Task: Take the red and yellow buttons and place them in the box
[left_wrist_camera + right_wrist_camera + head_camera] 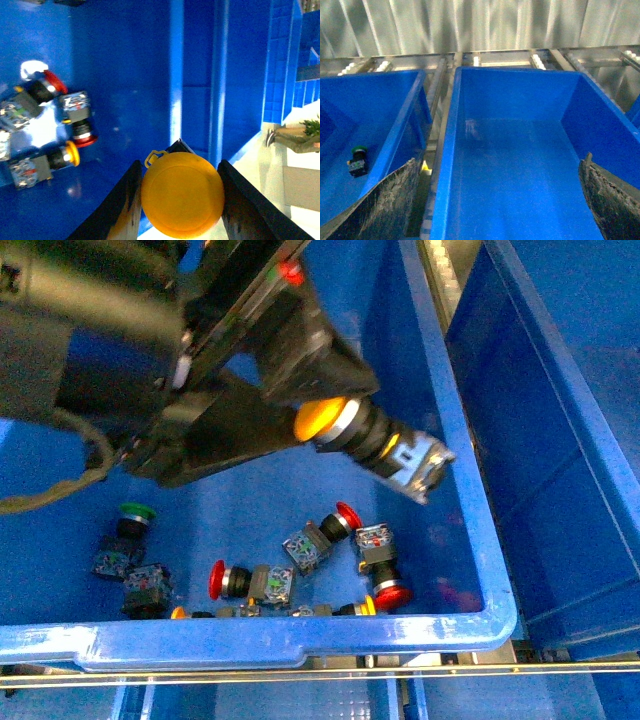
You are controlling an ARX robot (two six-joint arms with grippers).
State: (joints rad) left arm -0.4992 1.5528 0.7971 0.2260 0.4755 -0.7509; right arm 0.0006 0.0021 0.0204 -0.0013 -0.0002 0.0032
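**Left gripper** (325, 408): closed on the cap end of one yellow button (385, 445). The button is held clear of the floor, its black contact block pointing away from the jaws toward the box side. The left wrist view confirms the grip: both fingers (122, 205) bear on the round yellow cap, which fills the space between them.

**Notched bin** (300, 638), below the left gripper:
- A green button (128, 530) stands well off to the gripper's left.
- Three red buttons (222, 580) lie on their sides beneath the held piece, close together.
- Two yellow buttons (368, 605) show just above the near wall, with their bodies partly hidden.

The held button hangs near this bin's right wall. The front view is too oblique to say whether it is inside that wall or directly over it.

**Box** (545, 490): it stands to the right of the left gripper, across a narrow gap. The front view gives only its outer wall and rim, not its floor.

**Right gripper** (500, 162): seen only in its own wrist view. Its fingers (385, 205) are spread wide with nothing between them. That view looks into the box and shows plain blue floor and walls. It also shows one green button on the floor of the neighbouring bin.

**Between views:** the left wrist view shows two red buttons and one yellow button on the bin floor beyond the held cap. The green buttons are outside its frame.
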